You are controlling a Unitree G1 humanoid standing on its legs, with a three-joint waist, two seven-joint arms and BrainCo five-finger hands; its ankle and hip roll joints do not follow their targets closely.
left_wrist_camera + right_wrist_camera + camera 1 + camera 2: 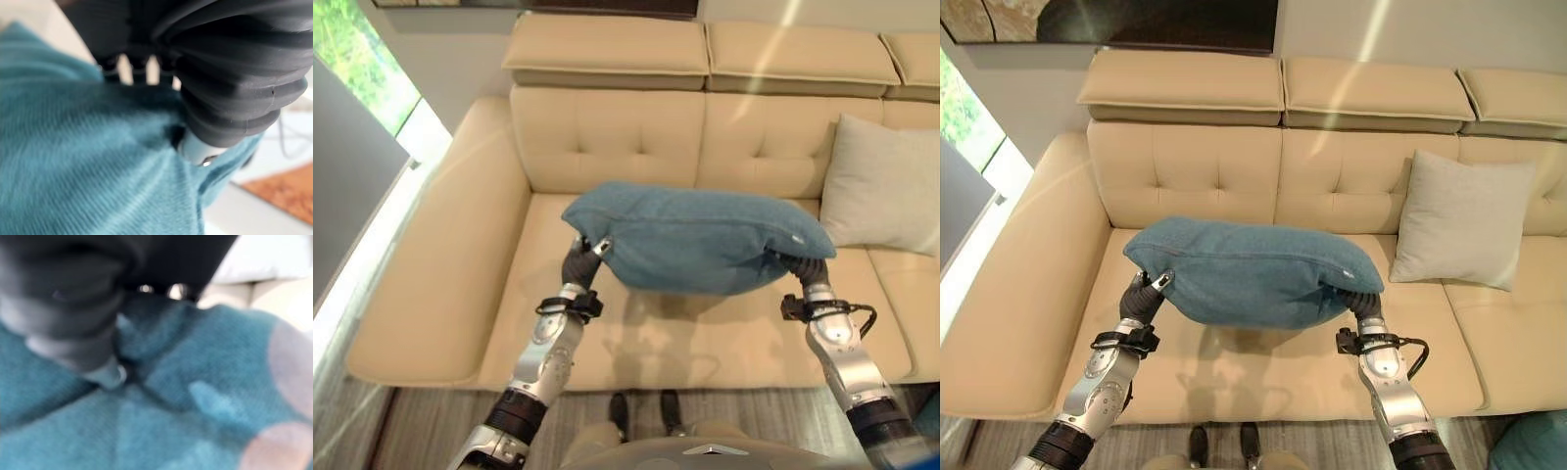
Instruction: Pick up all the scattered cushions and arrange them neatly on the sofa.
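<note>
The big cream leather sofa (1195, 176) with soft buttoned back fills most of the head views. Its seat is bare on the robot's left side, so there is room there for more cushions. One pale grey square cushion (1459, 217) already leans upright against the sofa back on the right, which looks like the tidy way the others should sit.

The blue-green fabric cushion (1253, 269) is up in the air above the seat, not touching it, and it is held upright on edge, long between the two arms. It is wide and floppy, so one hand at each end keeps it from sagging or sliding out.

The left hand (1148, 290) is tucked in at the cushion's left end. In its wrist view the cloth bunches around its fingers, so it seems to be gripping the cushion. The right hand (1363, 299) is at the right end, its thumb pressed into the fabric, pinching it too.

I think the cushion is about to be set down.
</note>
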